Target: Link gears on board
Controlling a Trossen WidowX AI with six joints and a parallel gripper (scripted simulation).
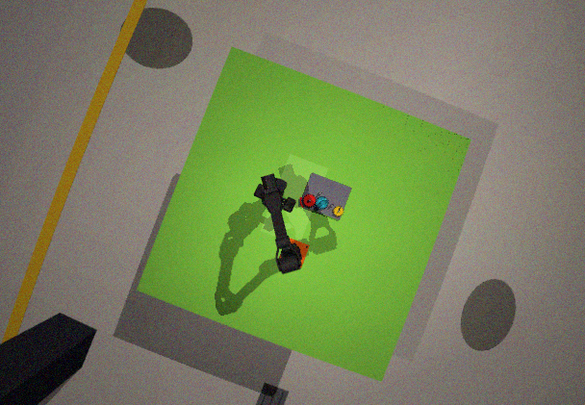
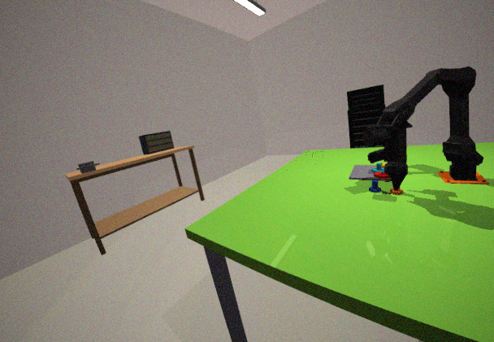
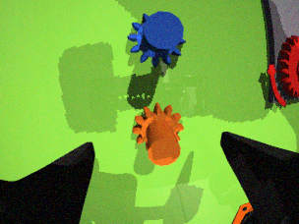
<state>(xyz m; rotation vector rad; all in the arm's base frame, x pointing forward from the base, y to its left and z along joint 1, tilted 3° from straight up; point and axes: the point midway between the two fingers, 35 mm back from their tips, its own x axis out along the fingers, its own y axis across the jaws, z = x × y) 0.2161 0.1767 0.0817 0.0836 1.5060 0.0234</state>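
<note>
Wrist view, reading left to right. Claw (image 1: 275, 198) (image 2: 397, 184) (image 3: 160, 143) is pointing down over the green table (image 1: 337, 135) (image 2: 284, 223) (image 3: 29, 74), fingers standing almost fully apart, gripping nothing. Its left finger (image 3: 81, 162) is showing at lower left. Blue gear (image 2: 374, 187) (image 3: 163, 30) is standing on the table beyond the claw's opening, knob uppermost. Orange gear (image 2: 396, 191) (image 3: 163, 152) is sitting between the two spread fingers, toothed part down, knob rising toward the claw; the wrist view is showing green on both sides of it. Right finger (image 3: 256, 167) is reaching in from lower right. An orange base plate (image 1: 304, 246) (image 2: 447, 178) (image 3: 241, 214) is peeking out beside that finger.

Farther right of the claw, the grey board (image 1: 332, 188) (image 2: 359, 171) (image 3: 287, 15) is lying on the table. Red arrow (image 1: 301, 202) (image 3: 274, 87) is curving along the near side of the red gear (image 1: 309, 198) (image 2: 381, 175) (image 3: 291, 66). Next along, from above: teal gear (image 1: 321, 202) (image 2: 379, 169) is resting close beside the red one; tooth contact is staying too small to tell. Yellow gear (image 1: 336, 212) is sitting farthest right of the claw, a gap showing between it and the teal.
</note>
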